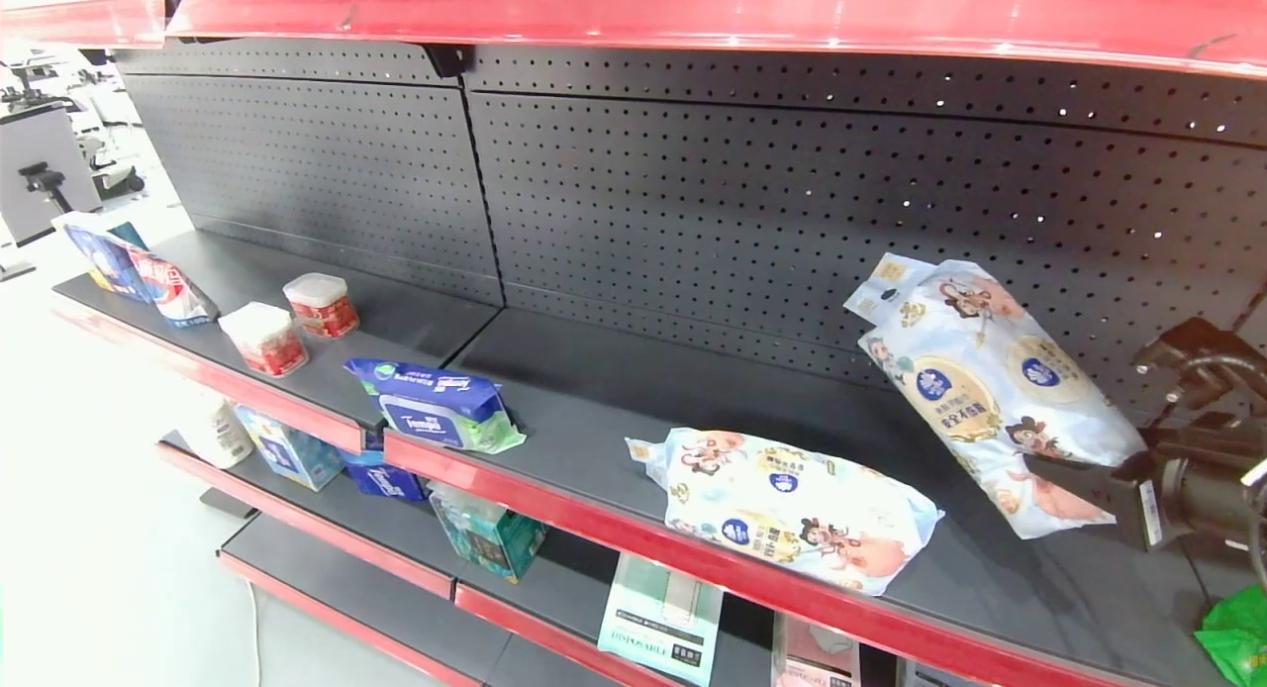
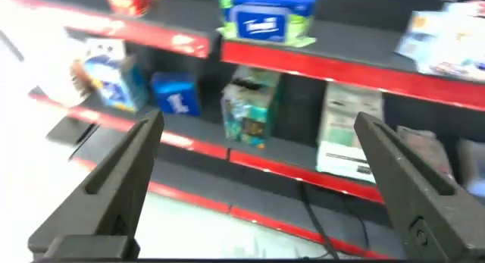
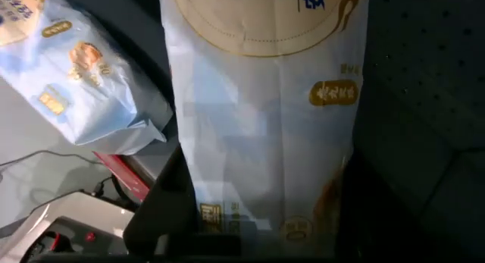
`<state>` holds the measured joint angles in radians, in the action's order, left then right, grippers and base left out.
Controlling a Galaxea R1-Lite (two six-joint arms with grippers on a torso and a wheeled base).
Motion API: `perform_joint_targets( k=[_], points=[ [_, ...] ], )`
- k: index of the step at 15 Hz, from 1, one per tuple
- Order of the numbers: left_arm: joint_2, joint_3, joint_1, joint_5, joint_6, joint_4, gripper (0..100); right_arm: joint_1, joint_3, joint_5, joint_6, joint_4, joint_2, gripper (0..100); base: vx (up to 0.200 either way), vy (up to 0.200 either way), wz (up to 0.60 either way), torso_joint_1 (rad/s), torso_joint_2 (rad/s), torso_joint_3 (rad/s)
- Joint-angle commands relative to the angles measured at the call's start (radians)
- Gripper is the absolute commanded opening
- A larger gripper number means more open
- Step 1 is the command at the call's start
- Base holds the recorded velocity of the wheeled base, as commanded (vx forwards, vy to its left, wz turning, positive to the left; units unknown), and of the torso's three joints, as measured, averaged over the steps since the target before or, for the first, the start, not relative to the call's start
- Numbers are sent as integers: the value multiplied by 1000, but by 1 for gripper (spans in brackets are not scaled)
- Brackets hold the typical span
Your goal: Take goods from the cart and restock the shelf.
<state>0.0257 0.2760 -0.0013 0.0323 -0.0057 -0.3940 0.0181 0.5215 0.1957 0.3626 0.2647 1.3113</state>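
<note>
The right pincer (image 1: 1084, 477) holds one pack (image 1: 990, 390) tilted over the shelf (image 1: 614, 390). A second pack (image 1: 792, 509) lies by the front edge, with two tubs (image 1: 265, 339) farther left. The left pincer (image 2: 258, 123) is wide open.

white cartoon-print pack (image 1: 995, 395) tilts over the shelf (image 1: 594, 390) (a twin pack (image 1: 792, 509) lies flat nearby).
</note>
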Motion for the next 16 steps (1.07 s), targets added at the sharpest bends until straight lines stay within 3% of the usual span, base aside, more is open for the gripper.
perform_joint_targets(
  k=[1,2,4,5,7,10,11,13,14,15,16],
  points=[
    [82,0,142,6,-11,0,100,-1,22,2,4,2,89,0,0,0,0,0,0,0],
    [80,-4,178,8,-8,0,100,-1,23,2,7,2,94,0,0,0,0,0,0,0],
    [43,-37,188,-3,-2,0,100,0,22,2,22,2,94,0,0,0,0,0,0,0],
    [-24,-72,204,-42,10,1,100,2,20,1,22,2,91,0,0,0,0,0,0,0],
    [-26,-80,205,-38,10,12,100,2,20,1,24,2,88,0,0,0,0,0,0,0],
    [-26,-231,181,8,20,351,100,2,15,-1,27,2,91,0,0,0,0,0,0,0],
    [-26,-242,181,34,20,366,100,3,15,-2,27,2,94,0,0,0,0,0,0,0],
    [-26,-276,181,38,53,393,100,17,17,-1,27,2,95,0,0,0,0,0,0,0],
    [-26,-274,181,11,33,389,100,19,15,-1,27,2,94,0,0,0,0,0,0,0],
    [-26,-274,181,0,-13,391,100,22,12,-1,27,2,94,0,0,0,0,0,0,0],
    [-26,-274,181,1,-14,391,100,22,11,1,33,2,94,0,0,0,0,0,0,0]
  ],
)
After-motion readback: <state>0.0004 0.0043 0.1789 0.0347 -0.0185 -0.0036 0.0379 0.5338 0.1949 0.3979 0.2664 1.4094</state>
